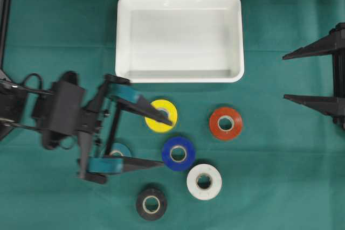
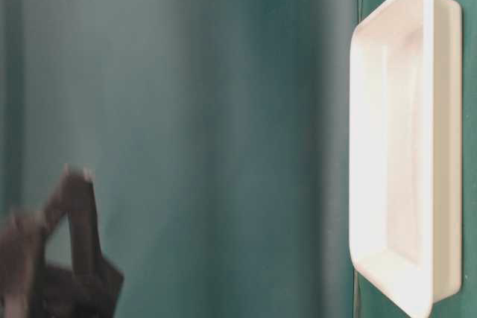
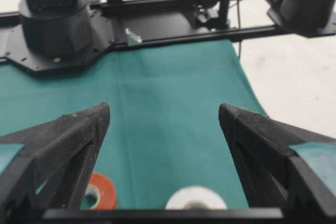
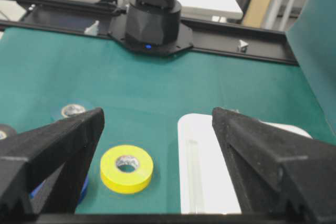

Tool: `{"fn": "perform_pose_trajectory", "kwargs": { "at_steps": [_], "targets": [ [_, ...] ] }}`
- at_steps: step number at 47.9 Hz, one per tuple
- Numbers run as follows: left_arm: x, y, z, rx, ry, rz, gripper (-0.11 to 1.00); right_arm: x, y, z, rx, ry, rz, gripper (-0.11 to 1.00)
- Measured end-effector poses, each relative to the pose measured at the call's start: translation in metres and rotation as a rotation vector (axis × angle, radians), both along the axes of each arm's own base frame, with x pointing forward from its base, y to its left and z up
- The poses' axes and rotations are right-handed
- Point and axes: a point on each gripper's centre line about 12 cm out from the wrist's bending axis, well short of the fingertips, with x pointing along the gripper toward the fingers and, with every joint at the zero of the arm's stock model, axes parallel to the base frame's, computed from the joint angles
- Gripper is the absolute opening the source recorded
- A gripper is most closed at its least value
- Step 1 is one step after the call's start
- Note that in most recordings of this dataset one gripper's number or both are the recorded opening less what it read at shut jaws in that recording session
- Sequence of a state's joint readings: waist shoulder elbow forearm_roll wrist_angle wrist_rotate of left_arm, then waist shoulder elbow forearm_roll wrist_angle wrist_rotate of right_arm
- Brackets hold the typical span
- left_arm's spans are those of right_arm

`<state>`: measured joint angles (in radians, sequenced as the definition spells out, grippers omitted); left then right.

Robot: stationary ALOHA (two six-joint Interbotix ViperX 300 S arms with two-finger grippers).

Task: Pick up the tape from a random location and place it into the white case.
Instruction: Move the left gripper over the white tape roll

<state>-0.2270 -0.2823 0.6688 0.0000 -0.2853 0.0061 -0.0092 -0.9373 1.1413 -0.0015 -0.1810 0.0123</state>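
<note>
**Both pairs of fingers spread wide, nothing held**

My left gripper (image 1: 167, 143) sits in the lower left of the overhead view, its two fingers parted as far as they go and empty. The upper fingertip lies over the yellow tape roll (image 1: 161, 115); whether it touches the roll I cannot tell from above. The lower fingertip points toward the blue tape roll (image 1: 178, 153), just left of it. Between the two fingers, close to my wrist, a teal tape roll (image 1: 119, 151) peeks out, partly hidden by the lower finger. Through my left wrist camera, the fingers frame bare green cloth (image 3: 168, 129), with the red tape roll (image 3: 98, 191) and the white tape roll (image 3: 196, 198) at the bottom edge.

Further out in the overhead view, the red roll lies at centre right, the white roll is below and right of the blue one, and a black tape roll (image 1: 151, 203) sits near the bottom edge, left of the white roll. All the rolls lie flat on the cloth.

My right gripper (image 1: 284, 76) is at the right edge of the overhead view, also fully parted and empty, well apart from every roll.

The white case (image 1: 123, 36) lies at the upper centre, above the rolls, with nothing in it. In the table-level view it fills the right side, and my left arm is a dark blur at the lower left.
</note>
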Motion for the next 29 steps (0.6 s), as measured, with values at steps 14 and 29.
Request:
{"fn": "perform_pose_trajectory", "kwargs": {
  "at_steps": [14, 29],
  "targets": [
    [0.04, -0.011, 0.007, 0.002, 0.009, -0.003, 0.99, 0.0, 0.0, 0.0, 0.0, 0.002, 0.0, 0.92],
    [0.068, -0.014, 0.004, 0.014, 0.046, 0.003, 0.99, 0.001, 0.0, -0.002, 0.0, 0.009, 0.0, 0.92]
  ]
}}
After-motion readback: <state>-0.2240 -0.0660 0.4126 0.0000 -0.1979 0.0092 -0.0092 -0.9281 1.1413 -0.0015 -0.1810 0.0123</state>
